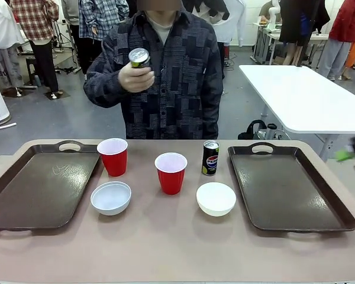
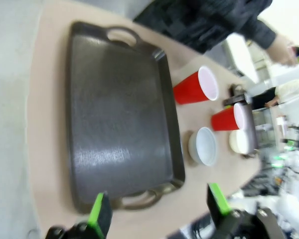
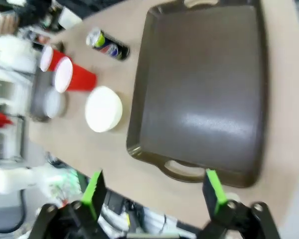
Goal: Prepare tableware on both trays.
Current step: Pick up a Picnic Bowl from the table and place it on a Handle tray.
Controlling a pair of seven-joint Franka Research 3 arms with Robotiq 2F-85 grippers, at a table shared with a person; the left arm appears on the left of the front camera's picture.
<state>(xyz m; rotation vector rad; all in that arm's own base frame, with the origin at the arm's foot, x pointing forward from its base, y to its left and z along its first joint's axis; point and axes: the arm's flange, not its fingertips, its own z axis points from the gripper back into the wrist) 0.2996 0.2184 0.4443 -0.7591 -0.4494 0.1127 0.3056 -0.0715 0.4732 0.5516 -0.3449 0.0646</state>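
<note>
- Trays: the left tray (image 1: 41, 189) and the right tray (image 1: 284, 189) lie at opposite ends of the table (image 1: 165, 248). Both are bare, with nothing on either.
- Tableware on the table, between the trays:
  - One red cup (image 1: 113, 157) stands upright just beside the left tray's inner rim.
  - A second red cup (image 1: 171, 173) stands near the middle.
  - One white bowl (image 1: 110, 197) sits nearer the robot than the first cup.
  - The other white bowl (image 1: 216, 198) sits nearer the right tray.
  - The Pepsi can (image 1: 210, 158) stands upright just beyond that bowl.
- Second can (image 1: 139, 57): it is held in the person's hand (image 1: 136, 77) at chest height, well above the table.
- Left gripper (image 2: 158, 205): the fingers are spread wide and hold nothing. It hangs above the near handle of the left tray.
- Right gripper (image 3: 153, 191): the fingers are likewise apart and empty. It hangs above the near handle of the right tray.
- Step in hand (judged): the first pick, since no item is yet on a tray.
- Doing it well (judged):
  - Give each arm the cup and bowl nearest its own tray, so the arms do not cross.
  - Come down over a cup from above, because the items stand close together.
  - Grip a bowl by its rim wall.
  - Set each piece well inside the raised rim.
  - Leave room on a tray for the can the person holds.
</note>
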